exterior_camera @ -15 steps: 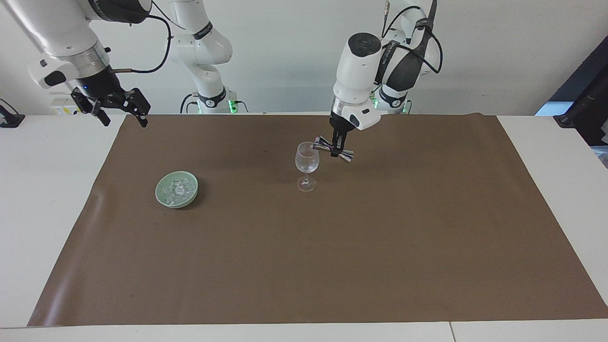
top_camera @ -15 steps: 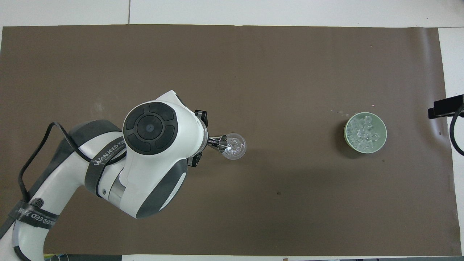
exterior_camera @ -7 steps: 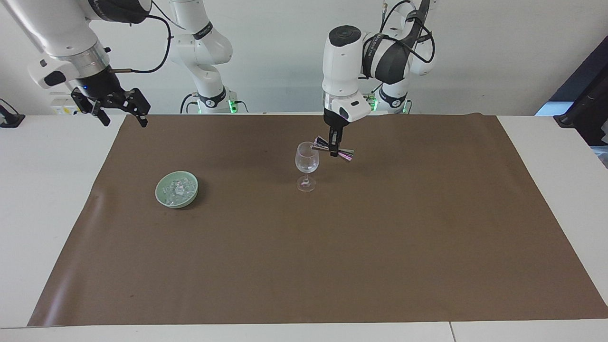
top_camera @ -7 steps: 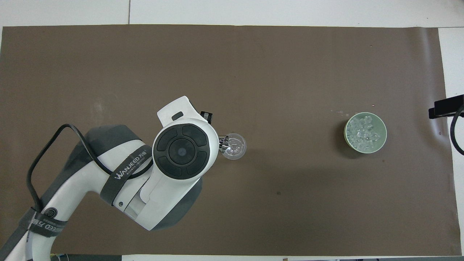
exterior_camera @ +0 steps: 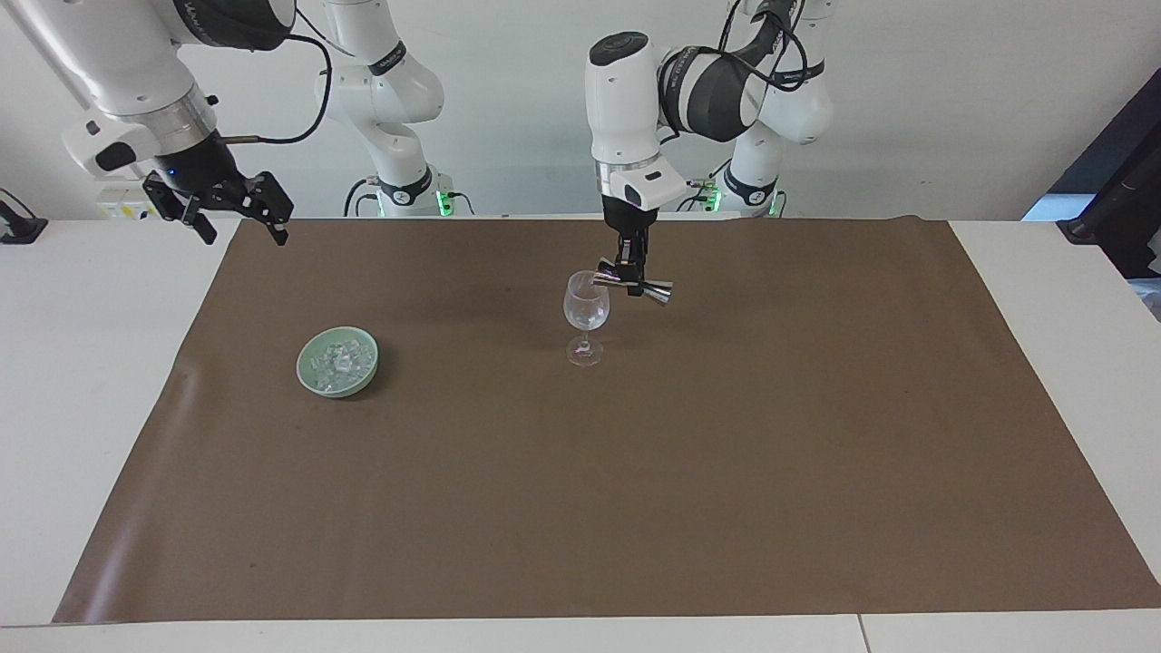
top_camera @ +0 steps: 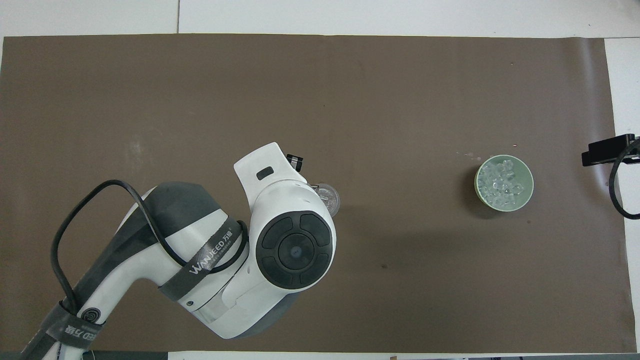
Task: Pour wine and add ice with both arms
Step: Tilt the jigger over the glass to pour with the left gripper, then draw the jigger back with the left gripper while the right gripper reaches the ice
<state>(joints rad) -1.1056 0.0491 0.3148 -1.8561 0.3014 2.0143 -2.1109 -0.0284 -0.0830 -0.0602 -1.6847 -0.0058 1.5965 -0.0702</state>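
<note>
The left gripper [exterior_camera: 632,283] was clamped on a metal jigger [exterior_camera: 635,284], tipped over the wine glass [exterior_camera: 586,308]. The ice [exterior_camera: 337,363] sat in the green bowl [exterior_camera: 308,367], well apart toward the right arm's end. The right gripper [exterior_camera: 238,215] hung wide open, empty, over the mat's [exterior_camera: 635,472] edge.

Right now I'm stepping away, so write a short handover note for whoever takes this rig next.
Left claw: shut on the metal jigger, tipped over the rim of the wine glass.
Right claw: open, empty, waiting in the air over the mat's edge at the right arm's end of the table.
Things: the glass stands upright mid-mat. The pale green bowl sits toward the right arm's end, with the ice heaped in it.
Done: jigger picked up, brought to the glass and tipped.
Left: finish pouring, set the jigger down, then add ice to the glass; I see none in it.
</note>
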